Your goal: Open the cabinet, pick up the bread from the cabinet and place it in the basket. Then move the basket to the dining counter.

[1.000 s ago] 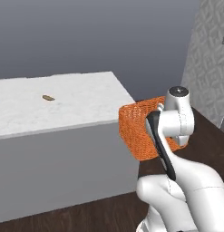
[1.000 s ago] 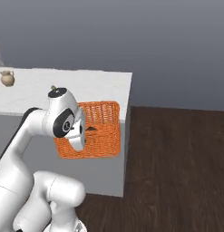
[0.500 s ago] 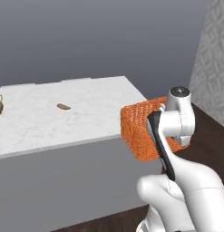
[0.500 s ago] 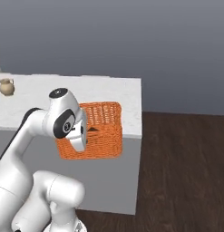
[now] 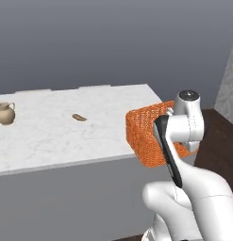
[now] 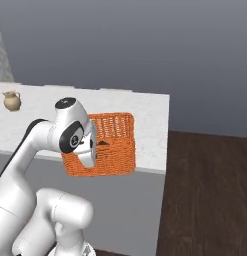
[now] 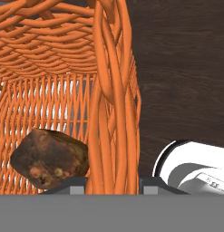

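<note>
Your gripper is clenched on the basket: in the hand view the woven rim runs straight down between the two dark tips at the bottom edge. You are holding the orange basket up in the air, off any surface, at the near right corner of the bench, the white marble dining counter. In the left base view the basket hangs just past the bench's near edge, partly in front of the slab and partly hidden behind the arm's upper link. In the right base view the basket overlaps the bench's front edge, with the arm's wrist in front of its left side.

The bread, a dark brown lump, lies inside the basket against its mesh wall, to the left of the gripped rim in the hand view.

On the bench top, a small tan jug stands at the far left, and a thin tan-brown piece lies near the middle, well apart from the basket. Dark wood floor lies to the right of the bench.
</note>
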Robot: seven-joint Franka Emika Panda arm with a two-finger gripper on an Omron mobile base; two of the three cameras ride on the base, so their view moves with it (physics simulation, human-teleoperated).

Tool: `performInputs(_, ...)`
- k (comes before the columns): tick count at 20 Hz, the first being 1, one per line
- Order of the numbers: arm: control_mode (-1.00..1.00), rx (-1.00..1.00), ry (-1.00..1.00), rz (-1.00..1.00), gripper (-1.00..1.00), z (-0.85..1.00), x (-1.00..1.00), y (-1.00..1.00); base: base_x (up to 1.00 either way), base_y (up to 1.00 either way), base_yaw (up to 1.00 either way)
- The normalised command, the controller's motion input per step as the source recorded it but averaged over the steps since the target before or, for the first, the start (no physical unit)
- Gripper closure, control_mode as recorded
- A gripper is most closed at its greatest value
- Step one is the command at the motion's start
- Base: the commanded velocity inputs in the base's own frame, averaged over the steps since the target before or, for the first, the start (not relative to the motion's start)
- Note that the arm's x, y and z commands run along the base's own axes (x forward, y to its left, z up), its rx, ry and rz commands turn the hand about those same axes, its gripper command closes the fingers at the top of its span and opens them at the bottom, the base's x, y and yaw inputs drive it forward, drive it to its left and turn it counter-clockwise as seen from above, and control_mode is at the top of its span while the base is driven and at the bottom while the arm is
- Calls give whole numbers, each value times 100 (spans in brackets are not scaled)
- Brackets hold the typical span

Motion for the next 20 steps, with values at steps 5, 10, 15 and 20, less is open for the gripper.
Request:
performInputs(5,100,0,0,0,100,0,0,0,69,0,13)
performInputs(10,100,0,0,0,100,0,0,0,75,0,7)
performInputs(15,-100,0,10,4,100,-7,22,0,40,0,6)
performInputs(20,-100,0,19,18,100,-7,85,-13,0,0,0)
